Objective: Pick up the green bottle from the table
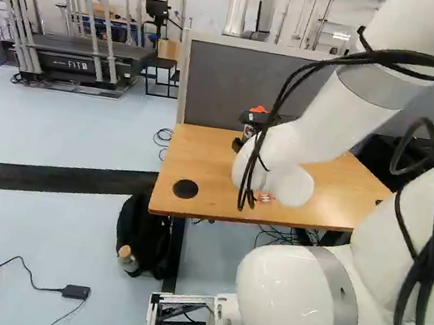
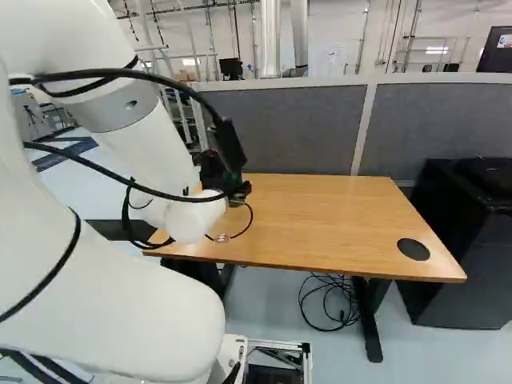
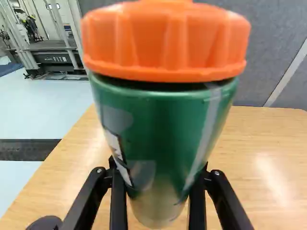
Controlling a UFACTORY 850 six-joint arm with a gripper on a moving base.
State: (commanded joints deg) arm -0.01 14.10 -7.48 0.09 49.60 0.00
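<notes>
Gripping the green bottle (image 3: 158,124) between part-open jaws — one against each side.

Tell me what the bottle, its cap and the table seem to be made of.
The bottle looks like glossy painted metal, going by its smooth, shiny green side, though hard plastic is possible. The cap looks like satin orange plastic, with moulded grip ridges. The table has a wood-look top with a soft sheen; real wood or laminate, I can't tell.

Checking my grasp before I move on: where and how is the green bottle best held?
Probably from the side, around the green bottle below its orange cap: it is upright, and its round wall offers two opposite sides. The gripper holds it there now.
</notes>
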